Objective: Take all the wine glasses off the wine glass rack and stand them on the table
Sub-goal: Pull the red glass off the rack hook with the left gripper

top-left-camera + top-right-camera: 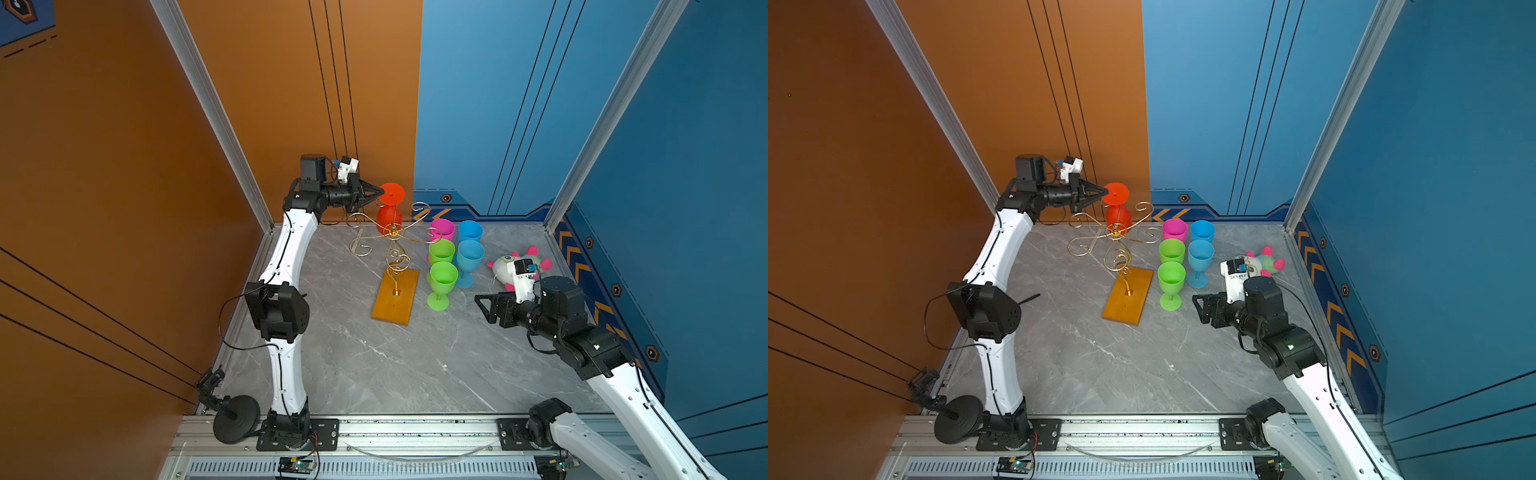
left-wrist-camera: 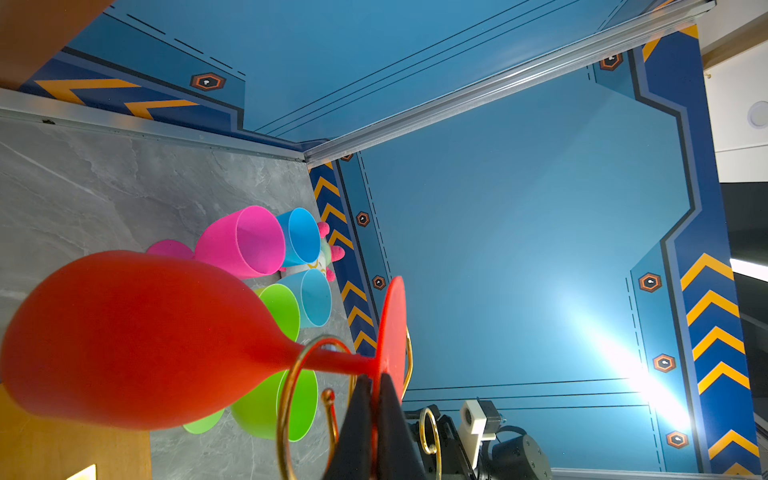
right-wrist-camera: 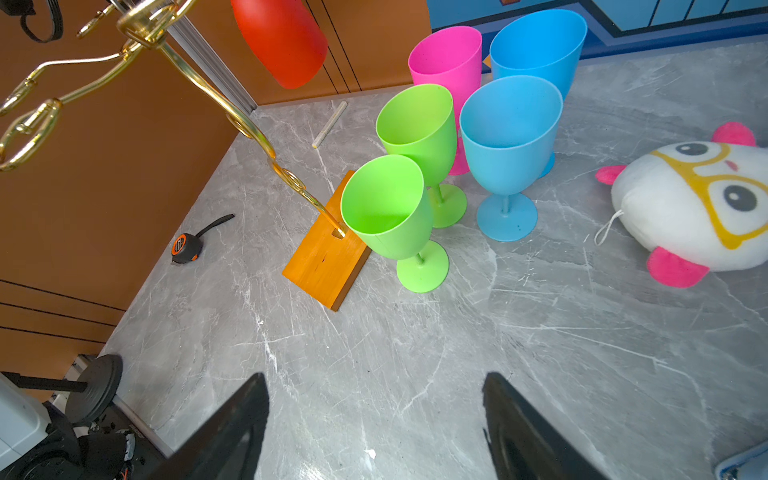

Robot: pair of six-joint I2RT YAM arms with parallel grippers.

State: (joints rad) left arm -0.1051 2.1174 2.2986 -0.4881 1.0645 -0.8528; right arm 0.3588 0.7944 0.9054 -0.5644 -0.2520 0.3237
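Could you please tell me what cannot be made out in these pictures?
- red wine glass: stem and foot cut off by the picture's edge in the right wrist view.
- pink glass: stem hidden behind a green glass in both top views.
- plush toy: partly covered by the right wrist camera in both top views.
- tape measure: markings too small, right wrist view.

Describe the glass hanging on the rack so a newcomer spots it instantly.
Start at the gold wire rack on its orange wooden base. On its far side, toward the orange wall, the red wine glass hangs upside down, the left gripper shut on its foot. It alone is red and inverted; the other glasses stand upright on the table.
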